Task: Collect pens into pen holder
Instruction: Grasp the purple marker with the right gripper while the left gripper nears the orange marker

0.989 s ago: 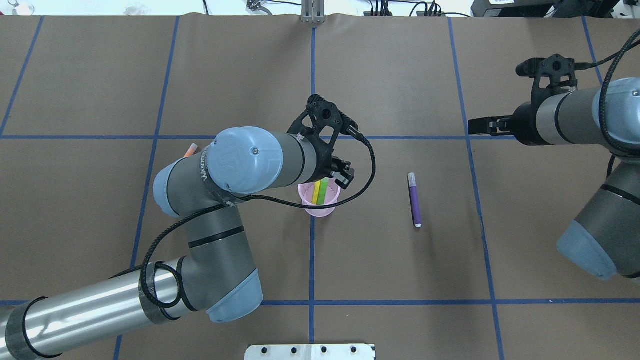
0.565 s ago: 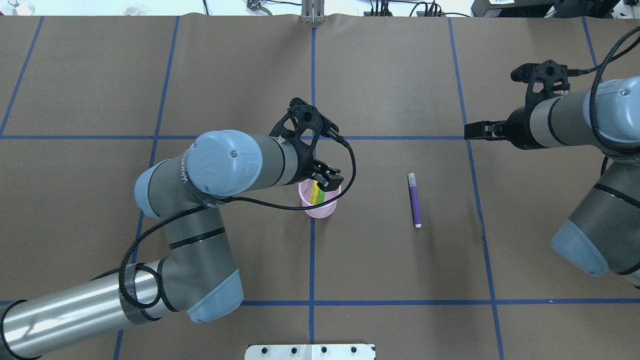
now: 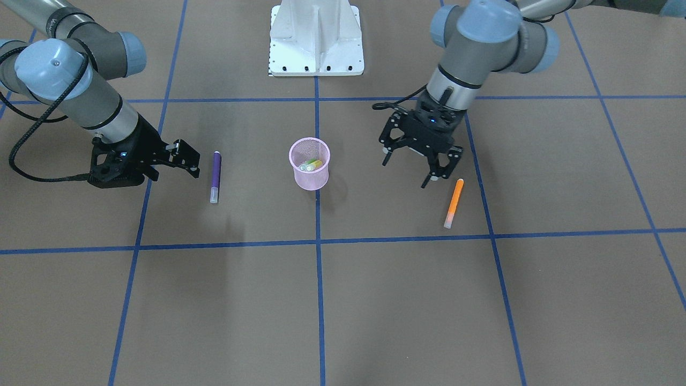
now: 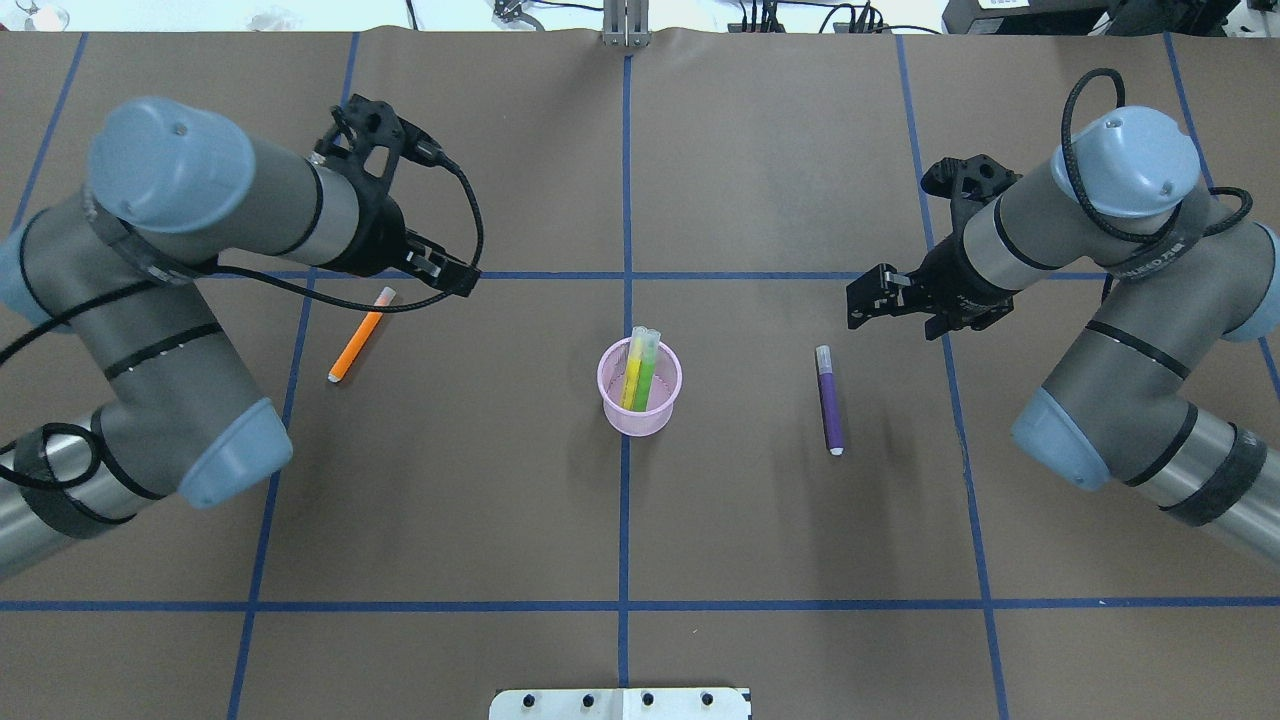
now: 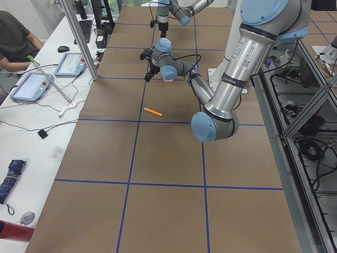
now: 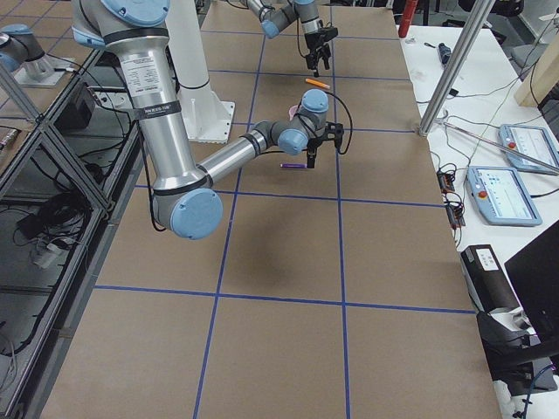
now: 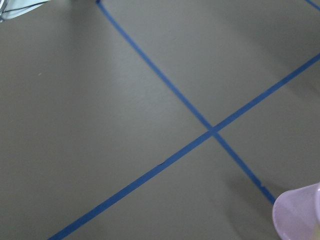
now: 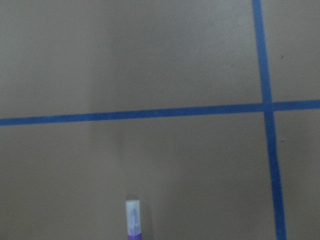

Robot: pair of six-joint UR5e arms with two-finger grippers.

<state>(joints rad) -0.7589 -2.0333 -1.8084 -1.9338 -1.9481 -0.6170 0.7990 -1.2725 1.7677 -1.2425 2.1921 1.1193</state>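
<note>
2 pens [image 4: 641, 368] stand in the holder [image 4: 640, 418]. The orange pen [image 4: 358, 335] lies near the left end effector [image 3: 439, 177], the purple pen [image 4: 830, 400] near the right end effector [image 3: 187, 160]; both spread.

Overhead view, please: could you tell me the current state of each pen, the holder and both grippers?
pen holder: upright, holding two pens.
yellow pen: standing in the holder.
green pen: standing in the holder.
orange pen: lying on the table, ungrasped.
purple pen: lying on the table, ungrasped.
left gripper: open, empty.
right gripper: open, empty.
</note>
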